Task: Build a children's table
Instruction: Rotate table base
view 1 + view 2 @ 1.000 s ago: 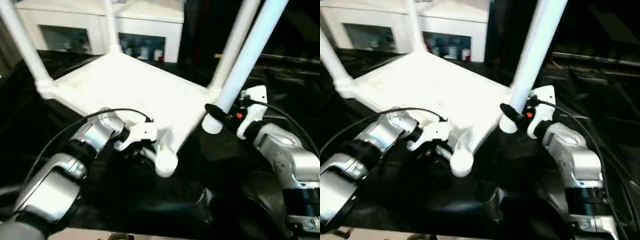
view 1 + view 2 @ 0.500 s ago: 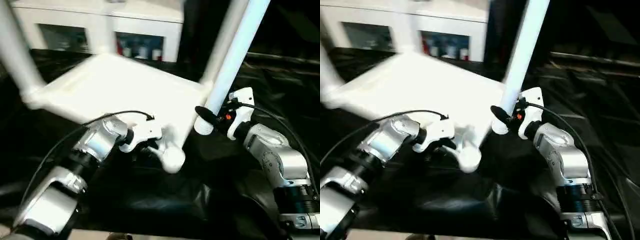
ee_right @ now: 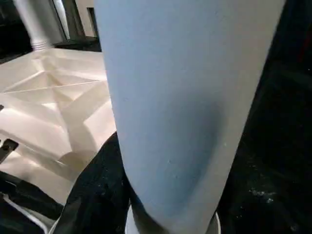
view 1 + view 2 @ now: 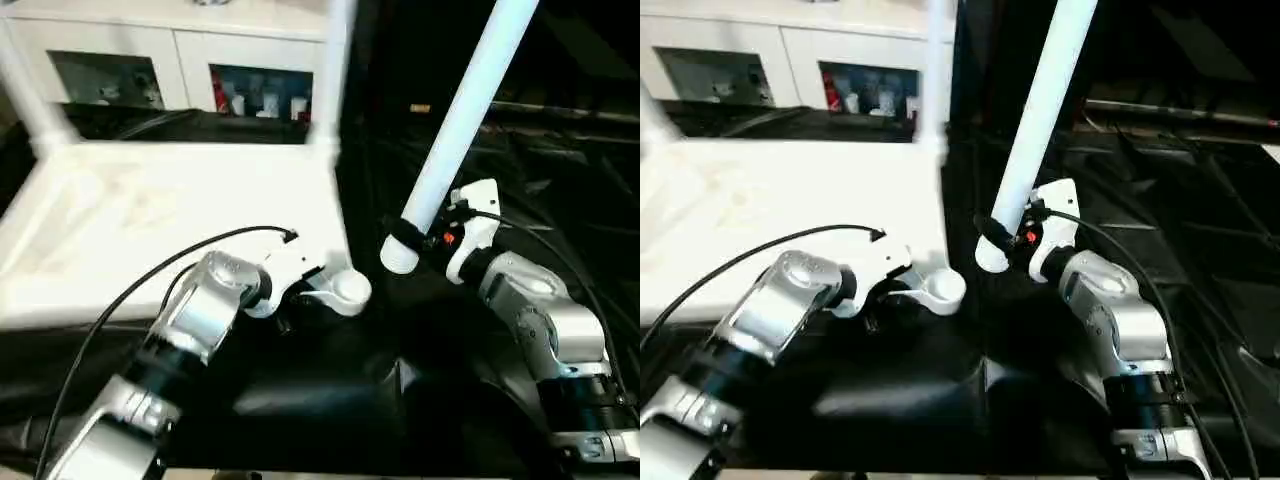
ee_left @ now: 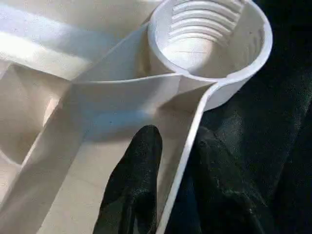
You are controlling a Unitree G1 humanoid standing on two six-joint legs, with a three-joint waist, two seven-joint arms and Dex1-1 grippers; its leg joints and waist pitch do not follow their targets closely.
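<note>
Tabletop swivelled round, empty corner socket now facing the loose leg.
The upturned children's table (image 4: 170, 215) had swivelled round on the black table (image 4: 330, 400) over the last second; left end effector (image 5: 168, 161) pinched its edge rib beside the threaded socket (image 5: 209, 41), which held nothing. Right end effector (image 4: 415, 238) gripped the fourth leg (image 4: 455, 125) just beside it. Two fitted legs stood behind, probably three.

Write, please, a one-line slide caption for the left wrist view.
Left gripper pinching the rim wall of the upturned tabletop beside its empty threaded corner socket.
</note>
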